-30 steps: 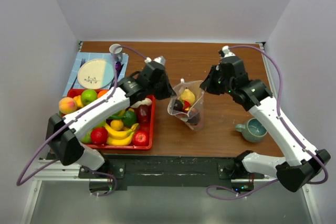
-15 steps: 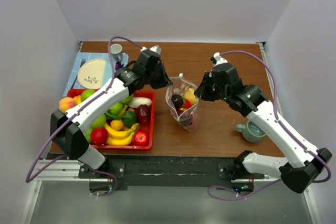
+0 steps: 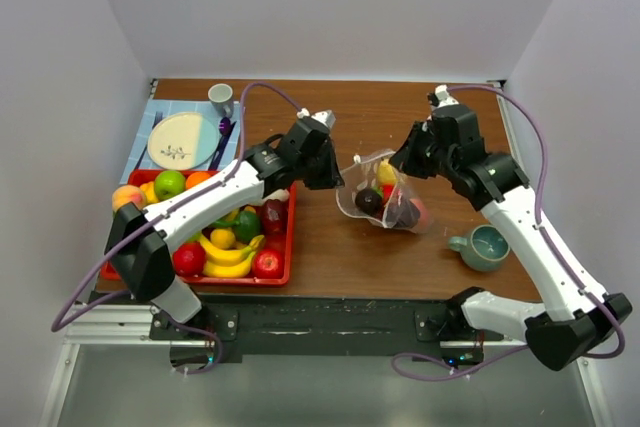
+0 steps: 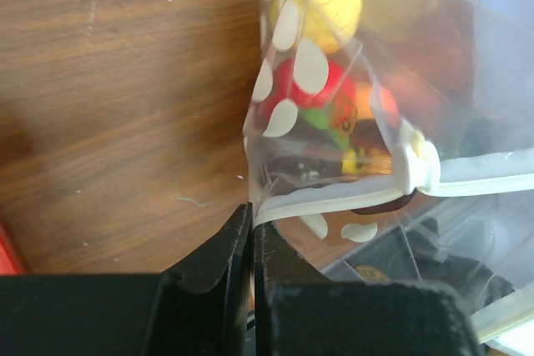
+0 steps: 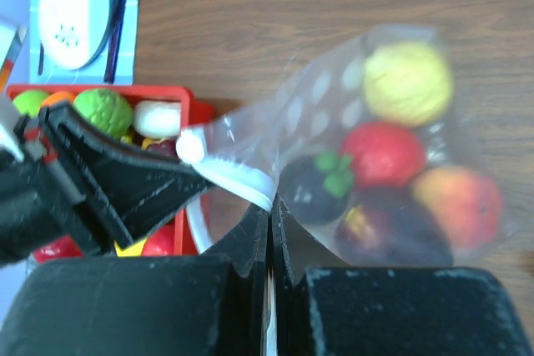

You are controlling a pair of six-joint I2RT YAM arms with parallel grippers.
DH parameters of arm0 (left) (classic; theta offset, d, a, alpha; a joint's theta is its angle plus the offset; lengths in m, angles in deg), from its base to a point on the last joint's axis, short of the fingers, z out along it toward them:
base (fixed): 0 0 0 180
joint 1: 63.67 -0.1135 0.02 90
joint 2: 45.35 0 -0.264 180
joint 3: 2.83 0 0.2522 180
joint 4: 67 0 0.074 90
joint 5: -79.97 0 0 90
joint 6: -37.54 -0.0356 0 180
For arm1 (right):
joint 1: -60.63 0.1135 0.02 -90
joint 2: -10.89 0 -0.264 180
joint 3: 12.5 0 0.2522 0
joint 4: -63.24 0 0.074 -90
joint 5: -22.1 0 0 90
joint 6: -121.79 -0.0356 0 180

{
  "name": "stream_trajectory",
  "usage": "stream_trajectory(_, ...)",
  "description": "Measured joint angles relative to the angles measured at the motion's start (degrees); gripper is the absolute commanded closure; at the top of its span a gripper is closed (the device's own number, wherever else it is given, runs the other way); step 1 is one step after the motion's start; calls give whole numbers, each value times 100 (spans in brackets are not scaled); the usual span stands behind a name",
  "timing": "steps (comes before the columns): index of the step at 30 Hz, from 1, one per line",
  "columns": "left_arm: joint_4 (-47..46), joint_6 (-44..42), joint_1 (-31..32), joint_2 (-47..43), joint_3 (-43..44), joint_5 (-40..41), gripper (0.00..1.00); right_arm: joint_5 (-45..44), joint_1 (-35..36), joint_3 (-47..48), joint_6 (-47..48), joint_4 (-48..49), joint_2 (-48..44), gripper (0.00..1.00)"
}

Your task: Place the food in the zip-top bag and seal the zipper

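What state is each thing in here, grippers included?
bag: tipped on its side, fruit inside, held at its mouth from both sides.
zipper: unsealed, mouth open.
left gripper: shut on the zipper's end.
right gripper: shut on the bag's edge.
tray: full of fruit.
mug: upright, empty.
cup: upright.

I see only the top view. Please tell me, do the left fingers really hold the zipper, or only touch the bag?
Observer: They hold it. In the left wrist view the left gripper is pinched shut on the end of the zipper.
Operator: And the right side, please?
Observer: The right wrist view shows the right gripper shut on the same white strip, so the strip runs between the two grippers.
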Motion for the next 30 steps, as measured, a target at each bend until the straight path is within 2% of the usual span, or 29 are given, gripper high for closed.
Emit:
stream_trajectory(1,-4,-20,-28,0,-13,26,87,4,96,-81,-7,92,-15,100)
stream_trajectory(2,-2,-42,-42,0,-44,57,75,11,195,-201,-24,190,-35,100)
stream_trajectory(4,7,-76,-83,-4,-142,138,63,28,398,-483,-68,356,-48,100)
stream_trajectory(5,11,-85,-101,-9,-210,175,47,48,496,-654,-107,446,-46,100)
stream_trajectory(7,15,-151,-122,-35,-356,256,35,76,623,-861,-153,525,4,100)
stream_trajectory(8,0,-157,-133,-79,-466,280,26,90,658,-925,-166,568,33,100)
stream_trajectory(10,7,-208,-142,-236,-688,317,20,120,671,-1001,-201,658,96,100)
stream_trajectory(15,153,-219,-146,-920,-1008,629,17,227,671,-1038,-245,894,122,100)
stream_trajectory(20,525,-63,-179,-1814,-1244,1292,20,271,671,-1047,-260,1027,131,100)
stream_trajectory(23,940,280,-227,-2184,-1502,1755,22,343,671,-1049,-271,1097,138,100)
stream_trajectory(25,1274,579,-254,-2264,-1687,2061,27,380,678,-1060,-286,1165,140,100)
stream_trajectory(30,1974,1373,-260,-2483,-2234,2575,27,417,713,-1156,-328,1298,175,100)
